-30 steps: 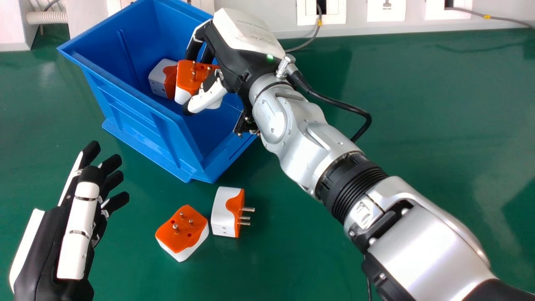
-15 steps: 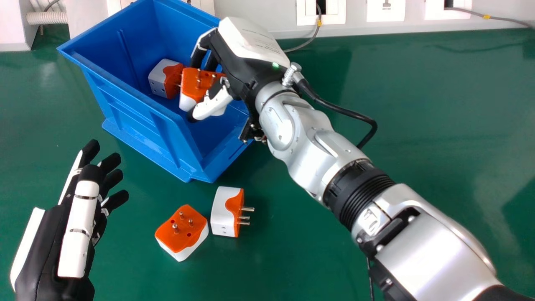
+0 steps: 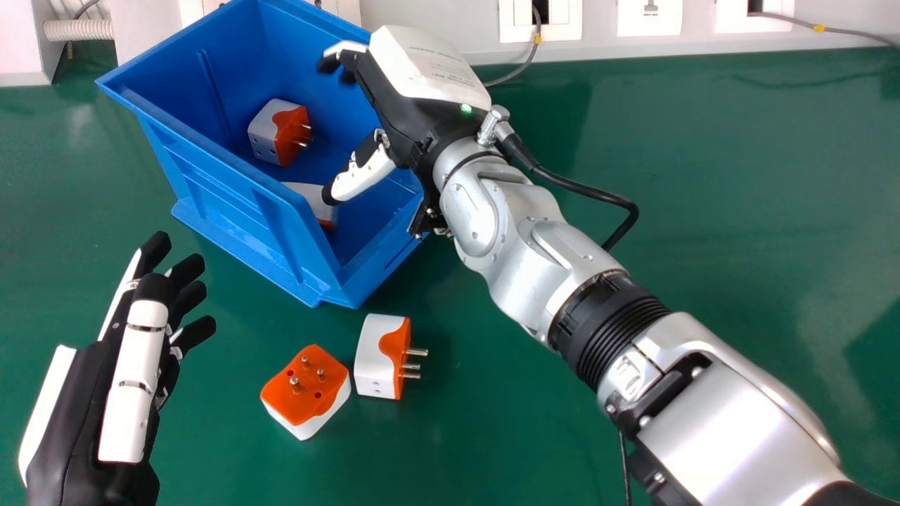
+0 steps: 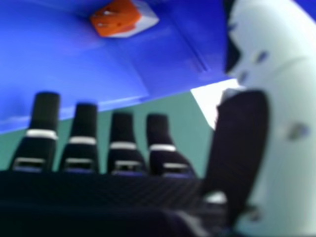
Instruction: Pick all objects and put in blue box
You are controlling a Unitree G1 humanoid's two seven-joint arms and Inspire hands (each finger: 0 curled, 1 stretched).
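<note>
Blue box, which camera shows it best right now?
The head view: it takes in the rim, outer side and inside of the box, though the right hand covers part. The right hand view catches some of its inside and an edge, cut off, with one adapter.

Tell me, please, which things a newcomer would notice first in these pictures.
Probably the big blue box at the view's upper left, with the robot's open right hand over it and two orange-and-white plugs inside. Next, perhaps, two similar plugs on the green table, in front of the box.
</note>
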